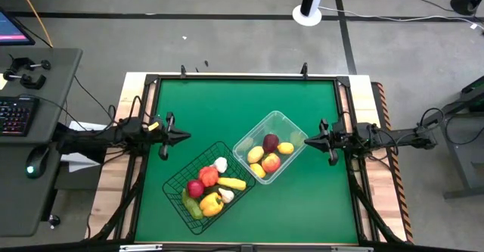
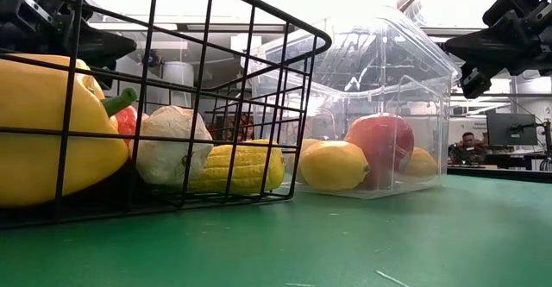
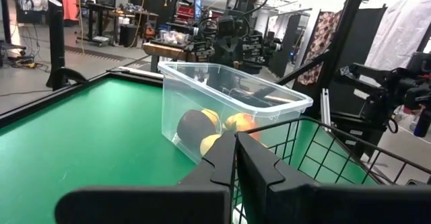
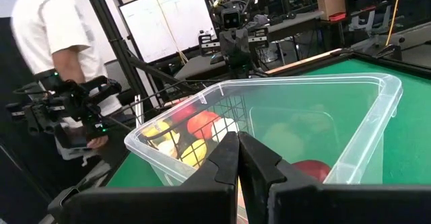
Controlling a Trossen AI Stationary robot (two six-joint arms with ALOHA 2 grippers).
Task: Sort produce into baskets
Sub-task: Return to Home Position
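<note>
Left pincer (image 1: 178,136): clenched on nothing, its fingers (image 3: 219,163) pressed flat together; it is held at the left side of the table (image 1: 227,104), tips turned toward the other arm.
Right pincer (image 1: 308,140): also clenched and empty, fingers (image 4: 225,160) pressed together; it is held at the right side, facing the left pincer.
Wire basket (image 1: 172,182): set ahead of the left pincer's tips and off to one side, near them but apart.
Basket contents: a yellow pepper (image 1: 212,203), corn (image 1: 231,183), garlic (image 1: 221,164), a red piece (image 1: 208,176) and a green piece (image 1: 189,204) are seen inside.
Clear bin (image 1: 283,116): placed just ahead of the right pincer's tips, one corner turned toward them (whether it is touched cannot be told); it lies between the two pincers, just beside the wire basket.
Bin contents: a dark red apple (image 1: 271,141), a lemon (image 1: 285,148), a red-and-yellow fruit (image 1: 271,162) and a yellow piece (image 1: 255,154) are held inside.
Produce overall: every piece in view is contained in one of the two containers.
Person (image 4: 47,29): a white shirt is seen beyond the table, far past the right pincer's tips.
</note>
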